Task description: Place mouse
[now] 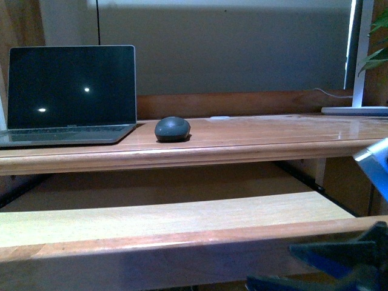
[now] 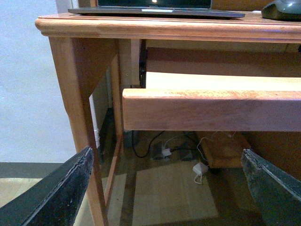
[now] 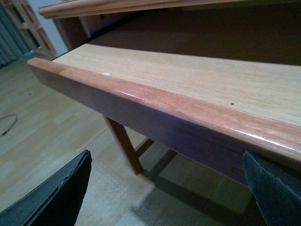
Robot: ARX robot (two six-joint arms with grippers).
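The dark grey mouse [image 1: 172, 128] sits on the wooden desk top [image 1: 254, 136], just right of the open laptop [image 1: 70, 91]. Its edge also shows at the far corner of the left wrist view [image 2: 282, 9]. My left gripper [image 2: 167, 188] is open and empty, low in front of the desk's left leg, below the pulled-out tray [image 2: 211, 110]. My right gripper [image 3: 167, 193] is open and empty, below and in front of the tray's front edge [image 3: 164, 101]. Its dark fingers show at the lower right of the front view [image 1: 321, 270]. The mouse is out of the right wrist view.
The laptop's screen is dark. A white lamp base [image 1: 354, 111] and plant leaves [image 1: 376, 54] stand at the desk's right end. The pale tray [image 1: 170, 221] sticks out under the desk top. Cables and a white plug [image 2: 197, 167] lie on the floor beneath.
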